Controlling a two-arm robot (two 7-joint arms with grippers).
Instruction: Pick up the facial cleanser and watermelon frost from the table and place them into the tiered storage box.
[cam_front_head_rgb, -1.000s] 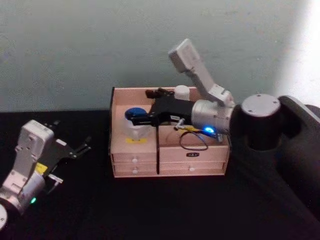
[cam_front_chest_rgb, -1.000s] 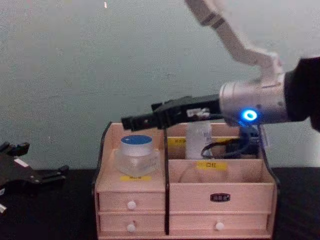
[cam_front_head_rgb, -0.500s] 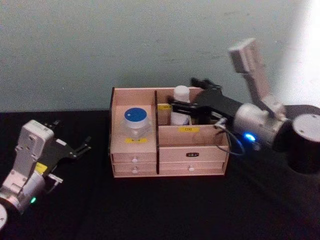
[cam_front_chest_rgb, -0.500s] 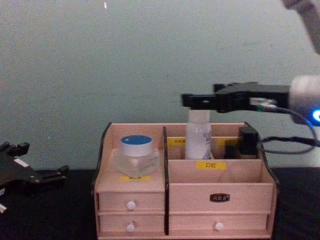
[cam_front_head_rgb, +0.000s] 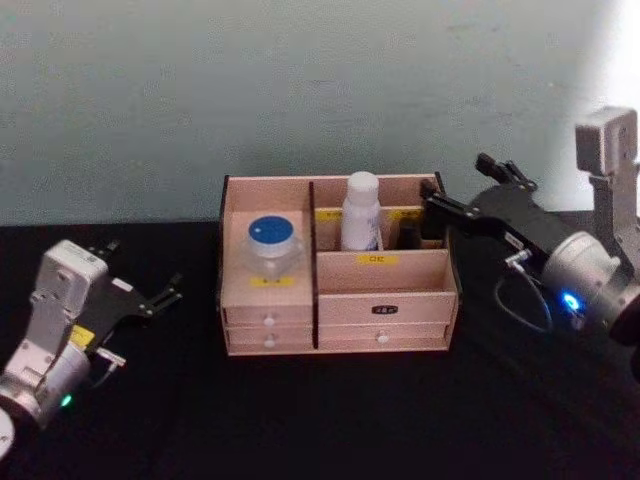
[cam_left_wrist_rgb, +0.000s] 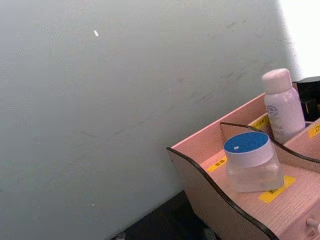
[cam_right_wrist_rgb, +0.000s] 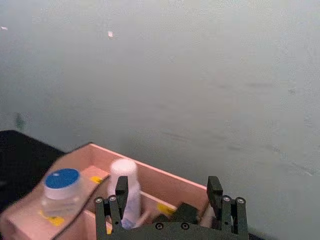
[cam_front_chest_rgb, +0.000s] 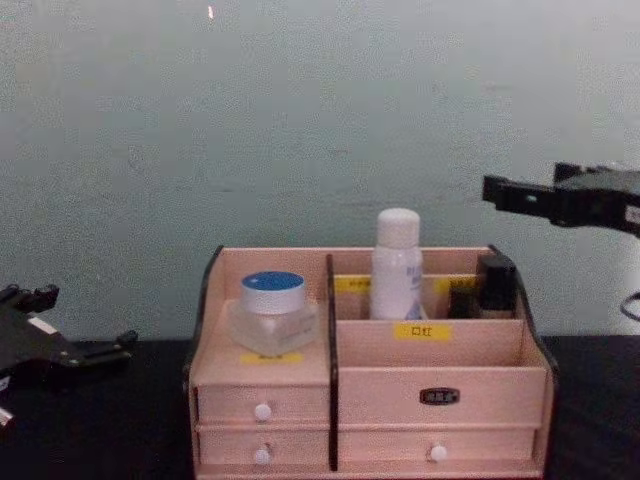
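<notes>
The tiered storage box (cam_front_head_rgb: 338, 300), made of pale pinkish wood with dark scalloped edges, is seen standing on the bench (cam_front_head_rgb: 320, 420), which is covered in matte black. Its stepped compartments are marked with small yellow labels, and two rows of shallow drawers with white round knobs are set into its front. A squat clear jar (cam_front_head_rgb: 271, 245) with a flat blue lid is seated in the left compartment, above a yellow label. A slim white cylindrical bottle (cam_front_head_rgb: 360, 212) with a rounded white cap is stood upright in a rear compartment just right of the centre divider; in the left wrist view the same bottle (cam_left_wrist_rgb: 283, 107) is seen behind the jar (cam_left_wrist_rgb: 251, 162). A small dark container (cam_front_chest_rgb: 495, 285) is lodged in the rear right compartment. The right pincer (cam_front_head_rgb: 458, 186), black and angular at the end of a silvery cylindrical wrist, is held in the air just beside the box's upper right corner, clear of it; its fingers (cam_right_wrist_rgb: 121, 186) are spread wide apart and nothing is held between them. The left pincer (cam_front_head_rgb: 140, 272) is parked low over the bench, well to the left of the box, with its thin dark fingers parted and empty.
</notes>
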